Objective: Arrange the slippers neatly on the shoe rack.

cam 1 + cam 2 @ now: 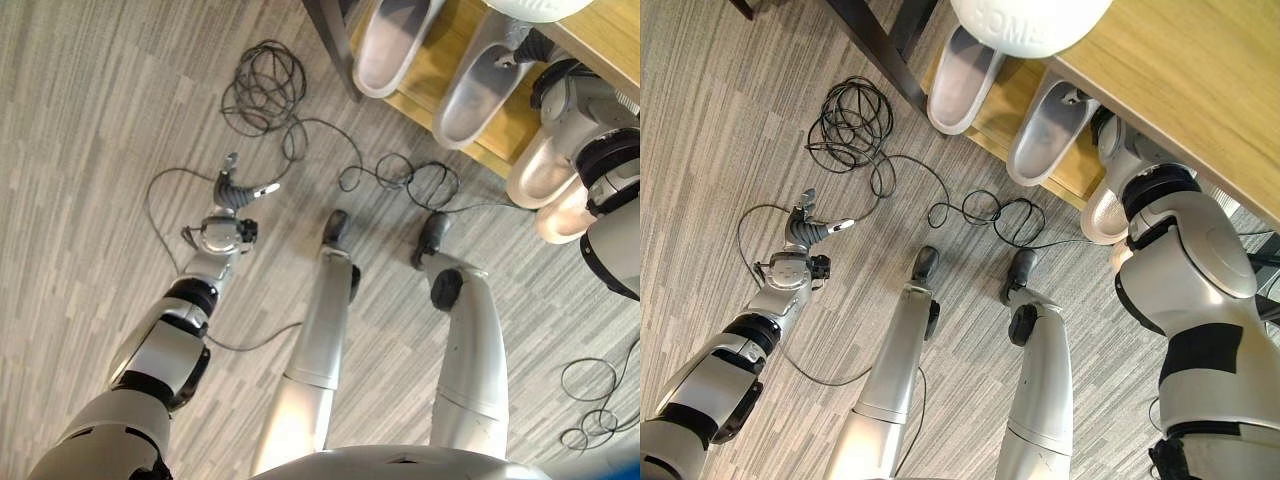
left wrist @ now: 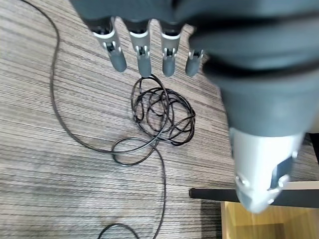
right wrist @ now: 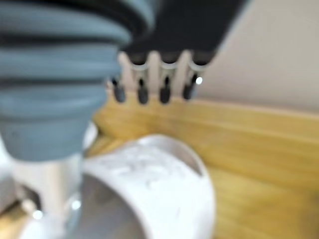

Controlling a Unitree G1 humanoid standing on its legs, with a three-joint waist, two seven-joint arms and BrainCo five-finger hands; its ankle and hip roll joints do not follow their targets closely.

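— While the left robot hand point(image 1: 236, 192) hangs over the bare floor point(image 1: 90, 110) with its fingers spread and nothing in them, where does the risk sit?

— Further right. Past the dark leg point(image 1: 335, 40) of the shoe rack point(image 1: 432, 72), a grey slipper point(image 1: 388, 42) lies on the low wooden shelf, and a second grey slipper point(image 1: 482, 92) lies beside it, both toe-in. The right robot hand point(image 3: 142, 92) is at that second one, with its fingers straight out above the upper and not curled round it.

— So what could go wrong?

— With flat fingers there is no real hold, I think. A push could skew the slipper or drive it into its neighbour. The shelf's front edge is close, so a pull back might drag it off onto the floor.

— And the rest of the job?

— Two paler slippers point(image 1: 545, 175) lie further along the same shelf, close under the right arm. The arm could knock them off, and the shelf space there looks tight.

— Any writing?

— Raised letters show on a white rounded thing point(image 1: 1030, 22) on the rack's top board point(image 1: 1200, 100), cut off by the frame edge. I see no labels on the slippers.
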